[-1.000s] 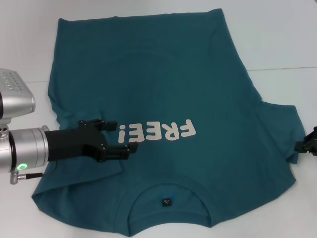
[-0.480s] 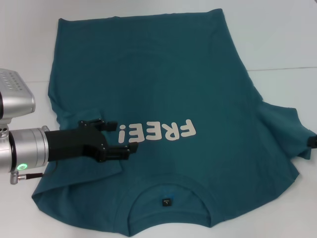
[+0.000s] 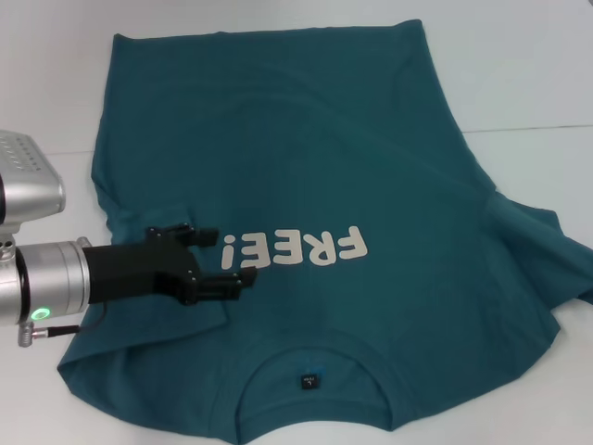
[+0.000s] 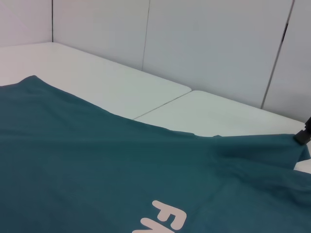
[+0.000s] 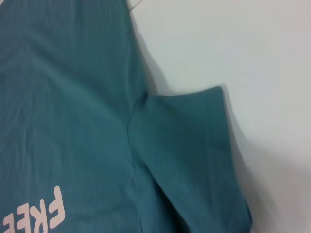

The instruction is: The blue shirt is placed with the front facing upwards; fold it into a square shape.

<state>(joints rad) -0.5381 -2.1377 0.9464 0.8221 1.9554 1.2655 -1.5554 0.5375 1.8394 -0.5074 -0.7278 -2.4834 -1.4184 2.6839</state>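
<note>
With the left gripper (image 3: 230,255) fingers spread just above the blue shirt (image 3: 306,167) beside its lettering, lower squarely, pinch one layer, fold evenly across the bench (image 3: 528,74).

Bright, even overhead light; soft shadows hug the blue shirt (image 3: 315,185), right wrist view slightly blurred
</note>
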